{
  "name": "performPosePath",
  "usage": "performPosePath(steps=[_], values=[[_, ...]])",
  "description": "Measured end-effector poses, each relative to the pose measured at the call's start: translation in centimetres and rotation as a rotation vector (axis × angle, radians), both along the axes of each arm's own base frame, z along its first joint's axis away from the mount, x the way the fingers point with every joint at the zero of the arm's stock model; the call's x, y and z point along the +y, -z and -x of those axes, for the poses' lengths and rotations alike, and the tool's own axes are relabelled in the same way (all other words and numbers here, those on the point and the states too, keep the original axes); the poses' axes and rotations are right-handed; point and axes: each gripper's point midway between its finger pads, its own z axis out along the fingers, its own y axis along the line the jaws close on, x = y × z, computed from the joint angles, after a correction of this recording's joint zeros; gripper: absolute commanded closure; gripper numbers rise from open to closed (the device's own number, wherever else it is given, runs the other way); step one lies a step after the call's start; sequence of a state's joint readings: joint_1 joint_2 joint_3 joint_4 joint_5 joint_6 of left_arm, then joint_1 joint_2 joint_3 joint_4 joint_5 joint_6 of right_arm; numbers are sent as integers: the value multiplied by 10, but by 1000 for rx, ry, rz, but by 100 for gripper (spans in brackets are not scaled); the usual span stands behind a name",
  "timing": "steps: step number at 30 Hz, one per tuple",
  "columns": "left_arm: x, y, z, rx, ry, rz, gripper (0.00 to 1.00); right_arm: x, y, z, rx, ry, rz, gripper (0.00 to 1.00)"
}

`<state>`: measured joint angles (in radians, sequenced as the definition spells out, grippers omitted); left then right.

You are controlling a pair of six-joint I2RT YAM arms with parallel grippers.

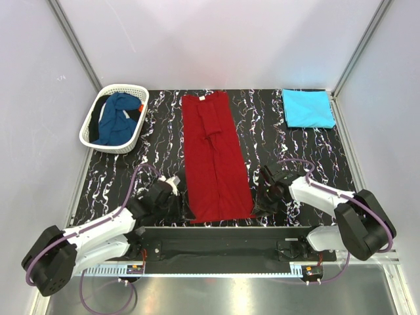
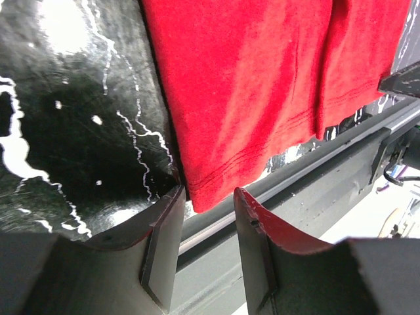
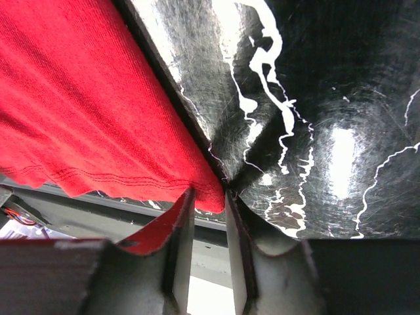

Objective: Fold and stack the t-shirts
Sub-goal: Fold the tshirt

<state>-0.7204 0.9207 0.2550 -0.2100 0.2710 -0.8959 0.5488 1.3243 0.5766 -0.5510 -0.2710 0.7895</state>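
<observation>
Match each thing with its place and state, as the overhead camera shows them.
Things
1. red t-shirt
2. turquoise t-shirt
3. dark blue t-shirt
4. white basket

Places and states
A. folded flat, far right corner
B. bunched up inside the basket
C. laid out long down the middle of the table
D. standing at the far left corner of the table

Pairs: 1-C, 2-A, 3-B, 4-D
</observation>
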Motion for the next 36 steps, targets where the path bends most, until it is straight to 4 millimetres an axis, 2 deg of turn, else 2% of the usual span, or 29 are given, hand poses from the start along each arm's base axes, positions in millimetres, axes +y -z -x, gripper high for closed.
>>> performPosePath(steps=[2, 4, 5, 6, 8, 12, 15, 21, 23, 27, 29, 33, 36], values=[[-2, 0, 2, 2, 2, 8, 65, 0, 0, 0, 2, 6, -2, 74], [-3, 2, 5, 9, 4, 12, 71, 0, 1, 1, 3, 10, -2, 84], [-3, 3, 7, 15, 5, 11, 77, 0, 2, 1, 4, 12, -2, 89], [-3, 4, 8, 19, 3, 9, 82, 0, 2, 2, 5, 15, -3, 100], [0, 7, 10, 29, -4, -3, 100, 0, 1, 2, 3, 19, -6, 100], [2, 7, 11, 46, -25, -10, 100, 1, -3, 1, -17, 19, -22, 100], [5, 2, 12, 52, -32, -36, 100, 5, -13, 0, -47, 19, -59, 100], [-4, -39, 7, -18, -19, 5, 100, 28, -43, 11, -119, -15, -161, 100], [-6, -47, 9, -36, -12, 27, 100, 33, -49, 15, -128, -27, -180, 100], [0, -43, 11, -27, -17, -6, 100, 33, -48, 16, -130, -27, -170, 100], [4, -38, 4, -5, -35, -44, 100, 31, -45, 14, -122, -32, -137, 100], [12, -26, -23, 53, -77, -137, 100, 41, -46, -16, -146, -83, -58, 100], [12, -32, -46, 41, -82, -160, 100, 54, -50, -48, -192, -129, -30, 100]])
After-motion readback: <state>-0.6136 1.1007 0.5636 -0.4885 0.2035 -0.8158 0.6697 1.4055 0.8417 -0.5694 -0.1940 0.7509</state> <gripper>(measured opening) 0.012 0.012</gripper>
